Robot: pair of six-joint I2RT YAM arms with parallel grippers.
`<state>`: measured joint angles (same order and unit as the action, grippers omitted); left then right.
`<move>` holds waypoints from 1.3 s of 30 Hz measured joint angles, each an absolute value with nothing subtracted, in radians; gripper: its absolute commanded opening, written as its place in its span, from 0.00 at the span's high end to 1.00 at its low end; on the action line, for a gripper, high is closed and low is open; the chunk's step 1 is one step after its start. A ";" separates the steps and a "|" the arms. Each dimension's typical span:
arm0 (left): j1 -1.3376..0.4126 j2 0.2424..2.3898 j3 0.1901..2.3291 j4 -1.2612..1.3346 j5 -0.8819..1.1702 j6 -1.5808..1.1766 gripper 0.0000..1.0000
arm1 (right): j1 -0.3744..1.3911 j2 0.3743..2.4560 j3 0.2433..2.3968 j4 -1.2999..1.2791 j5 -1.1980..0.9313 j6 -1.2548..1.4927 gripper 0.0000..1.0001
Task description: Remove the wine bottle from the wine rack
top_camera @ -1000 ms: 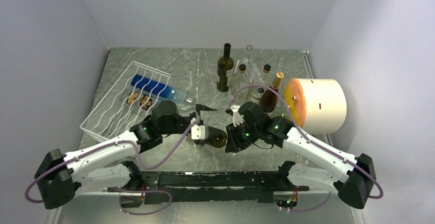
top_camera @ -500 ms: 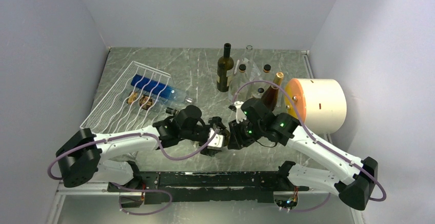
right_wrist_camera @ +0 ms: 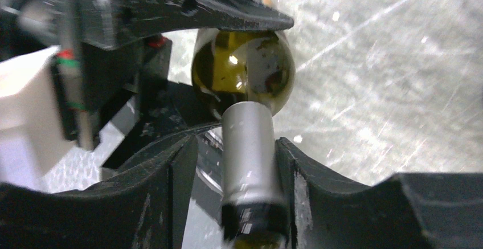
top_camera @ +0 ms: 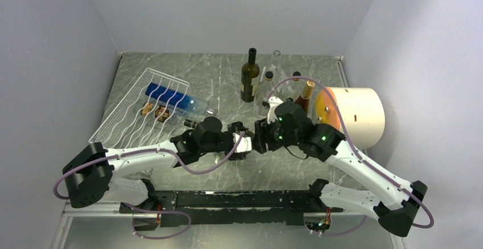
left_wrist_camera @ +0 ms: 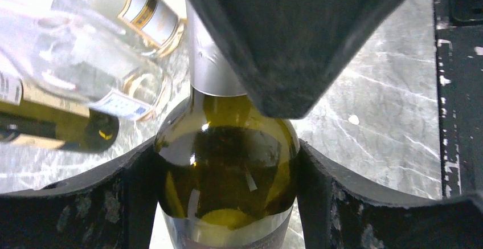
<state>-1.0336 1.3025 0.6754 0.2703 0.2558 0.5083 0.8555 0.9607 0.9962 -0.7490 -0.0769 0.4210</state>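
An olive-green wine bottle (left_wrist_camera: 228, 163) with a silver foil neck (right_wrist_camera: 248, 146) sits between my two grippers, off the white wire wine rack (top_camera: 128, 121) at the left. My left gripper (top_camera: 242, 143) (left_wrist_camera: 225, 152) is shut on the bottle's shoulder, both fingers pressed against the glass. My right gripper (top_camera: 259, 138) (right_wrist_camera: 234, 143) stands open around the neck, with a gap at its left finger (right_wrist_camera: 179, 169). From above the bottle is almost hidden by the two grippers. A blue bottle (top_camera: 171, 97) lies across the rack.
Several bottles stand at the back: a dark green one (top_camera: 249, 75), clear ones (top_camera: 270, 81) and a brown gold-topped one (top_camera: 303, 101). A cream cylinder with an orange face (top_camera: 353, 115) lies at the right. Small brown objects (top_camera: 155, 110) rest in the rack.
My left arm swung right and shut on the bottle's body. My right gripper, which was shut on the neck, opened and shifted a little toward the back.
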 measured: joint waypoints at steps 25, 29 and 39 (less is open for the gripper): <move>-0.915 1.292 0.666 0.395 0.191 0.174 0.60 | 0.850 1.010 0.911 -0.240 0.191 0.523 0.86; -0.907 1.287 0.663 0.392 0.176 0.150 0.00 | 0.848 1.036 0.920 -0.222 0.208 0.510 1.00; -0.912 1.094 0.655 0.538 0.080 0.160 0.01 | 0.836 1.125 1.033 -0.291 0.456 0.388 1.00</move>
<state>-0.9115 1.0943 0.6552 0.5385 0.0803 0.1600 0.8364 1.1248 1.0328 -0.2913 0.4561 0.3878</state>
